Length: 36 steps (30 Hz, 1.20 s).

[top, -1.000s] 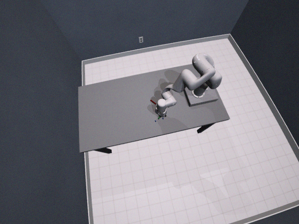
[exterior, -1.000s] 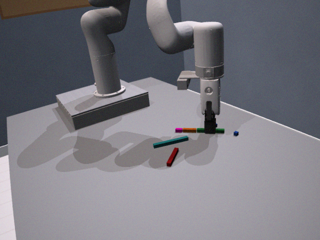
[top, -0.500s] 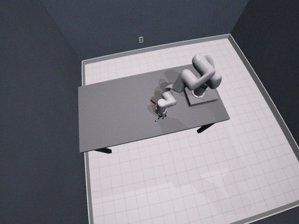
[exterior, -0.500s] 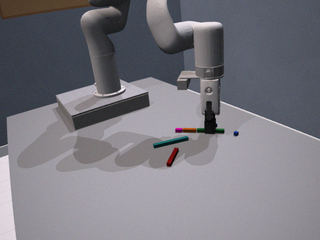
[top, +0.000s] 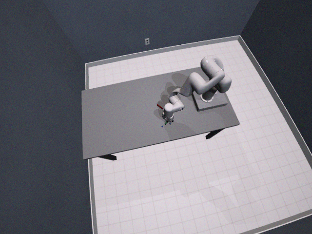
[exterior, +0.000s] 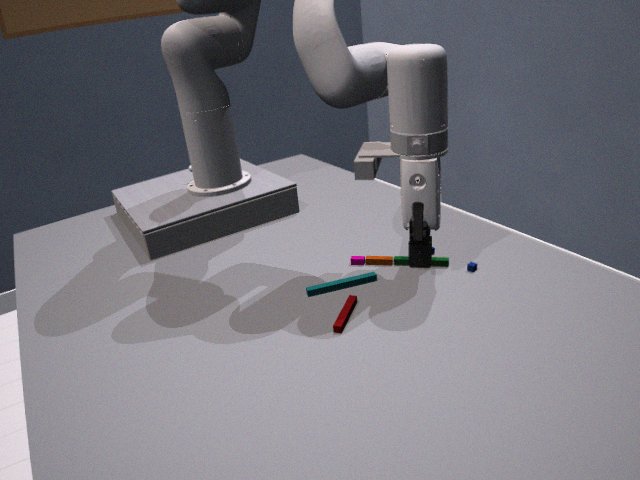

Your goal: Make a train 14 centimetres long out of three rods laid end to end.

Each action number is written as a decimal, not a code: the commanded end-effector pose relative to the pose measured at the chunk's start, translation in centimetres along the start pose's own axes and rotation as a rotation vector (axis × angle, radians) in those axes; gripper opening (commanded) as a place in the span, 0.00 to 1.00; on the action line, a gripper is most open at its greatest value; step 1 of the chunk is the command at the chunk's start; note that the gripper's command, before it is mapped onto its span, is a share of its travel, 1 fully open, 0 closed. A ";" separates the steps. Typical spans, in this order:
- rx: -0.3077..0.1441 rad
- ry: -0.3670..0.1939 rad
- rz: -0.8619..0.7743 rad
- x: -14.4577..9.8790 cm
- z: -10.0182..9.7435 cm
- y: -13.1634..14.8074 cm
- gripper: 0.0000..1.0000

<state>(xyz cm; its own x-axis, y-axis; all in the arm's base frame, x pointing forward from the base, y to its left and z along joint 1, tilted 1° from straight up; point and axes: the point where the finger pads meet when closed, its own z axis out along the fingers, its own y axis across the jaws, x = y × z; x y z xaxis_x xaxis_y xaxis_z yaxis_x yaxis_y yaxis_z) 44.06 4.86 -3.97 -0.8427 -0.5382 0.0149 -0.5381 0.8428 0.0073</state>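
Fingers clamp green rod mid-length.

Grey table carries coloured rods, arm base.

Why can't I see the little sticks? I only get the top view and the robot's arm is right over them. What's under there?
Observer: The gripper is shut on a green rod, low at the table.
Operator: Is green next to anything?
Observer: Yes. An orange rod lies in line with it, its end at or almost at the green one's, and a magenta rod follows the orange one.
Operator: Are there other sticks I'm missing?
Observer: A long turquoise rod lies apart from that row, nearer the exterior camera, with the red rod nearer still.
Operator: And the blue dots?
Observer: One blue rod sits off the green rod's far end, not touching it.
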 end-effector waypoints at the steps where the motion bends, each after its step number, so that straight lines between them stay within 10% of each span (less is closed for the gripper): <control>1: 0.002 -0.003 0.000 -0.1 -0.1 -0.1 0.04; 17: 0.002 -0.003 0.000 -0.1 -0.1 -0.1 0.24; 36: 0.002 -0.003 0.000 -0.1 -0.9 0.0 0.24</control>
<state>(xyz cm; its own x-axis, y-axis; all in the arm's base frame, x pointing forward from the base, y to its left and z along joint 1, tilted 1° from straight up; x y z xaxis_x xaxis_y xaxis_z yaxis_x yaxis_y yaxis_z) 44.06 4.88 -3.44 -0.8427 -0.5382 0.0148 -0.5381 0.8428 0.0073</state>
